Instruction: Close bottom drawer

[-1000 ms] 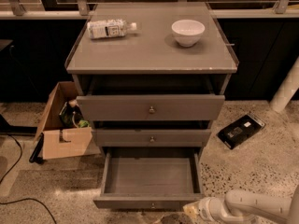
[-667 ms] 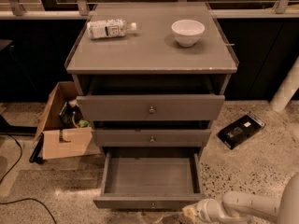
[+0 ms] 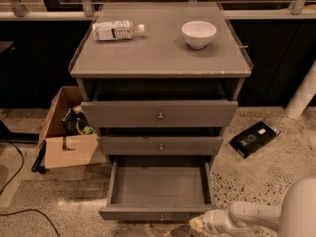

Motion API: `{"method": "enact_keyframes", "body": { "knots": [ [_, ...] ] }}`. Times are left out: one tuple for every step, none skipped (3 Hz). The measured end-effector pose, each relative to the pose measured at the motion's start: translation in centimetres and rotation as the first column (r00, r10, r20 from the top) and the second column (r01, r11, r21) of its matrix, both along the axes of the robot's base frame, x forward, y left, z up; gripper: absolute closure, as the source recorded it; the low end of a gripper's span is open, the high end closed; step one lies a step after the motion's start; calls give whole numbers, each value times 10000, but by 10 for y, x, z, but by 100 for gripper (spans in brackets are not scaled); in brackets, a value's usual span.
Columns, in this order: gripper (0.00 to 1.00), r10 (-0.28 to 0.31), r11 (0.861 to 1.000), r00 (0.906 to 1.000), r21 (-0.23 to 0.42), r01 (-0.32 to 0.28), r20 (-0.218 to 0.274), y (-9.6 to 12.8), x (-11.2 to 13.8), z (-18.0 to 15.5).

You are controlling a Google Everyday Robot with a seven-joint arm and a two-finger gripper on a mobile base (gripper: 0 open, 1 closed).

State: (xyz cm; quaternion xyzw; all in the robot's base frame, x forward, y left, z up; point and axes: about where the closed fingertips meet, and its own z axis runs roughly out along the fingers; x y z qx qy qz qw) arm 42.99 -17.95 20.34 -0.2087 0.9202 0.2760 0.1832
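Pale two-finger gripper (image 3: 190, 227), on a white arm (image 3: 256, 215) entering from the lower right corner: low over the floor, just in front of the right part of the bottom drawer's front; it is clenched; whether it touches that front cannot be told. Bottom drawer (image 3: 158, 186), shallow grey box with slim front and small round metal knob (image 3: 161, 217): lowest of three in the grey cabinet (image 3: 79, 70), pulled far out, its inside bare. Middle grey drawer (image 3: 160, 145), like knob: directly above, standing slightly proud of the cabinet. Top grey drawer (image 3: 159, 113), taller and wider in the front: out a little further than the middle one, a dark gap behind it. Clear plastic bottle with white label (image 3: 117, 29): lying on its side near the cabinet top's rear left corner. White round bowl (image 3: 198, 33): upright toward the rear right corner, well apart from the bottle. Open brown cardboard box (image 3: 66, 132): on the speckled floor (image 3: 256, 177) beside the cabinet's left side, with mixed contents. Flat black rectangular object (image 3: 255, 138): on the floor right of the cabinet. Black cable (image 3: 15, 179): on the floor at left.
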Motion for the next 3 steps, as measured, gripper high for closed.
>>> {"method": "enact_keyframes", "body": {
  "knots": [
    [100, -12, 10000, 9999, 0, 12, -127, 0, 1, -11],
    [100, -29, 10000, 9995, -43, 27, -317, 1, 4, -24],
    [100, -31, 10000, 9987, -95, 26, -506, 2, 6, -34]
  ]
}}
